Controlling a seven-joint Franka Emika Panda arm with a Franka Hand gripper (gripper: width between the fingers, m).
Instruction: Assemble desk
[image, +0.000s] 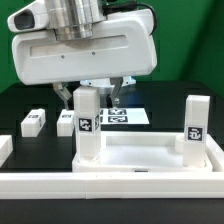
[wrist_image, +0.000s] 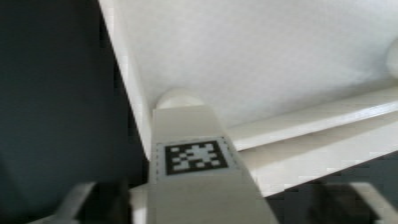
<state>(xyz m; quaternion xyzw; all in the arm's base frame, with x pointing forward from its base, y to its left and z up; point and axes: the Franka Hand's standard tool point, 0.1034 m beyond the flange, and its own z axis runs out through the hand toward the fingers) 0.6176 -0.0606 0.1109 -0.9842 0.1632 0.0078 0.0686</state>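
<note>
The desk looked about half built. The desk panel (image: 140, 158) (wrist_image: 267, 60) lay flat along the bench's (image: 40, 145) edge nearest the exterior camera. Two legs stood upright at its corners: one leg (image: 88, 125) (wrist_image: 196, 150) toward the exterior view's left and a second leg (image: 195, 125) toward the exterior view's right. Whether either was fully seated in its socket could not be told. Two more loose legs (image: 32, 122) (image: 65, 122) lay on the bench behind the panel, toward the exterior view's left, apparently yet to be fitted. The marker board (image: 128, 115) lay further back.

The hand (image: 92, 98) (wrist_image: 217, 203) hung directly over the left-hand upright leg, with a finger on either side of its upper end. The wrist view looked straight down the leg's tagged face to where it met the panel's corner. The fingers stood part-way apart, with a dark gap showing between each finger and the leg, so the hand straddled the leg without gripping it. The step in hand seemed to be taking hold of this leg, probably to turn or press it home.
</note>
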